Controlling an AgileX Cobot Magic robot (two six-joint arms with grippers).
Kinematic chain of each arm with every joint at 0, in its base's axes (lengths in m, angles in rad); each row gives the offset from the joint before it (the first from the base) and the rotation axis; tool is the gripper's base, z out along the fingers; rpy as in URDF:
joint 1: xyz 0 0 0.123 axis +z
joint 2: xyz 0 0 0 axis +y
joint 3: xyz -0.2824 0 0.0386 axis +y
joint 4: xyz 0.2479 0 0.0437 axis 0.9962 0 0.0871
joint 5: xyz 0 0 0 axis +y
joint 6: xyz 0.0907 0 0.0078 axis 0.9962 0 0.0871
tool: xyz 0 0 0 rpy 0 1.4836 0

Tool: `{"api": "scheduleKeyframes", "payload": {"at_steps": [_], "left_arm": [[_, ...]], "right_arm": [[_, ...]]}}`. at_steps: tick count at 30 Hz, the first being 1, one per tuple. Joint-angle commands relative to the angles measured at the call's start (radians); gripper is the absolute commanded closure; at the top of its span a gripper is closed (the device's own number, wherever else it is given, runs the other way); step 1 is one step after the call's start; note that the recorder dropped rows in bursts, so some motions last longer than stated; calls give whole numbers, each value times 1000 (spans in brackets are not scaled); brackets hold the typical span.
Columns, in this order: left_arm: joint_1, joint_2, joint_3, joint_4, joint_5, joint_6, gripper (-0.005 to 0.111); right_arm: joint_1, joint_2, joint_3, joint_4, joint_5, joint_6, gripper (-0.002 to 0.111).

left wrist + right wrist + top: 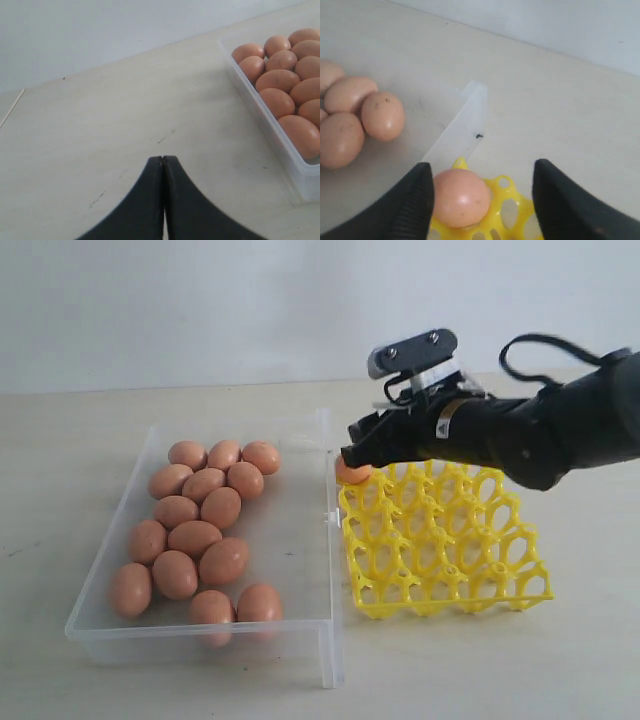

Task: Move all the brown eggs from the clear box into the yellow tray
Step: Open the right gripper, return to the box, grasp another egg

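Brown eggs (194, 538), 15 in clear box (300, 525), 1 in yellow tray (452, 542), right fingers (412, 202) spread, left fingers (145, 200) closed.

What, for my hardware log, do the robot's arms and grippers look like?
The right arm is bulky, rounded and black, with a thin black cable looping above it, a grey block bearing two dark screws, and a small white label near the wrist. The right gripper and left gripper have smooth black fingers tapering to narrow tips. The left arm itself is unseen.

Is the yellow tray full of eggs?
No, the yellow tray holds just one brown egg at a corner; other cells are empty.
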Motion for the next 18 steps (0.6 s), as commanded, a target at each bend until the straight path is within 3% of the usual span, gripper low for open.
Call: {"api": "scheduleKeyframes", "payload": {"at_steps": [1, 5, 14, 18], "left_arm": [[2, -6, -4, 0, -6, -6, 107], [2, -6, -4, 0, -6, -6, 107], [2, -6, -4, 0, -6, -3, 107], [2, -6, -4, 0, -6, -3, 107]], "right_arm": [[48, -166, -11, -13, 205, -11, 79], [127, -207, -80, -13, 401, -9, 108], [305, -26, -377, 104, 765, -172, 107], [344, 111, -558, 234, 900, -229, 87]]}}
